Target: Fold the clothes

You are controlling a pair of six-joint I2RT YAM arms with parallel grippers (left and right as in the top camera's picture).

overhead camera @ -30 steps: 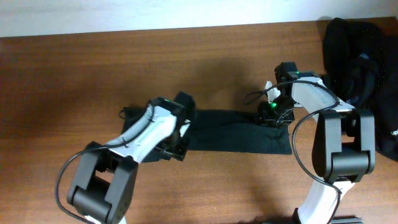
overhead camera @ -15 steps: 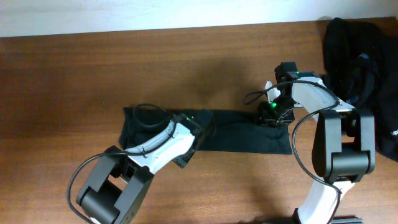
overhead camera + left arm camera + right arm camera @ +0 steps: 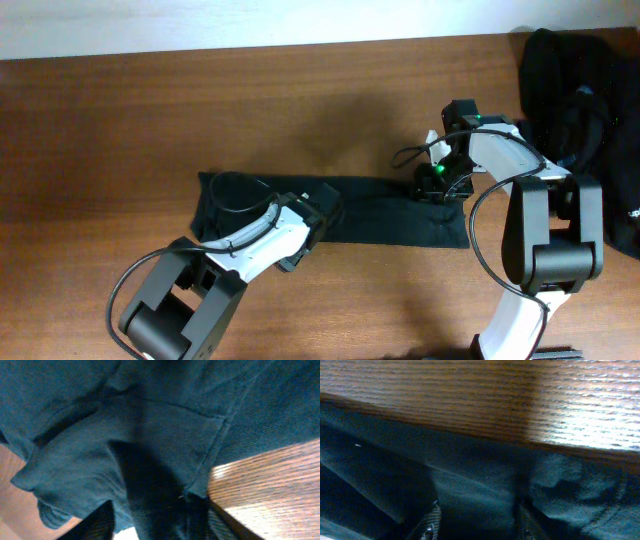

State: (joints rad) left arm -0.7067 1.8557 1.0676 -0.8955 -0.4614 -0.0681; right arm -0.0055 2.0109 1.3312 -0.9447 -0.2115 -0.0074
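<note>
One of the clothes, a black garment (image 3: 390, 215), lies as a long flat strip across the middle of the table. My left gripper (image 3: 318, 212) is down on its left half. In the left wrist view, the left gripper (image 3: 160, 527) has its fingers apart, with a dark ridge of cloth and a hem (image 3: 215, 445) between them. My right gripper (image 3: 433, 187) rests on the strip's upper right edge. Seen from the right wrist, that gripper (image 3: 477, 527) is open, with flat black fabric (image 3: 475, 490) between its fingers, close to the cloth's edge.
A heap of more black clothes (image 3: 570, 90) sits at the table's back right corner, just beyond the right arm. Bare brown tabletop (image 3: 150, 120) surrounds the strip. The left arm's cable loops over the garment's left end (image 3: 235, 190).
My left arm has swung right along the strip, uncovering the garment's left end, and its jaws have narrowed a little. The right arm and the garment's right end have not moved.
</note>
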